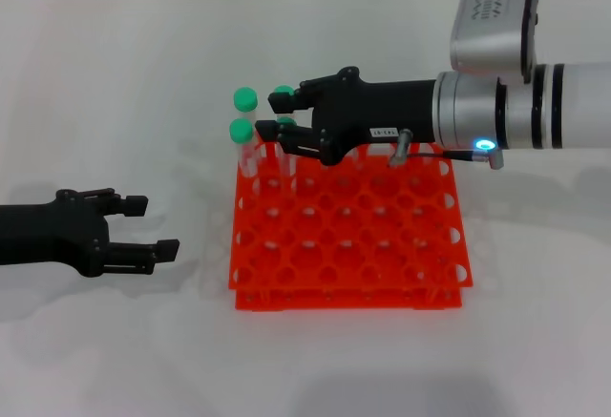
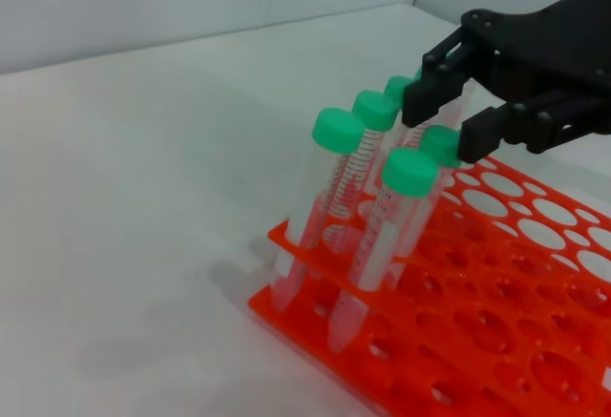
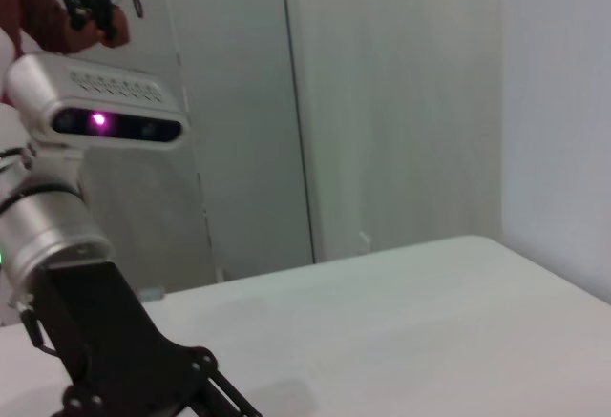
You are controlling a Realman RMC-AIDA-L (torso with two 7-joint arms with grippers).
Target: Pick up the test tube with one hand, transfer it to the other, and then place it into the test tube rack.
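White tabletop [image 1: 115, 83] backed by pale wall panels [image 3: 401, 102] carries the test tube rack [image 1: 349, 236]. Right gripper [image 1: 280, 114] hangs over its far-left corner, fingers parted around the test tube [image 2: 434, 155] standing there. Left gripper [image 1: 151, 226] rests open, well apart.

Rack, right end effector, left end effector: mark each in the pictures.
Rack [image 1: 382, 245]: head view, top grid, bare holes.
Right end effector [image 1: 280, 115]: head view, between fingertips, over the rack's far left corner.
Left end effector [image 1: 155, 225]: head view, between fingertips, left of the rack.
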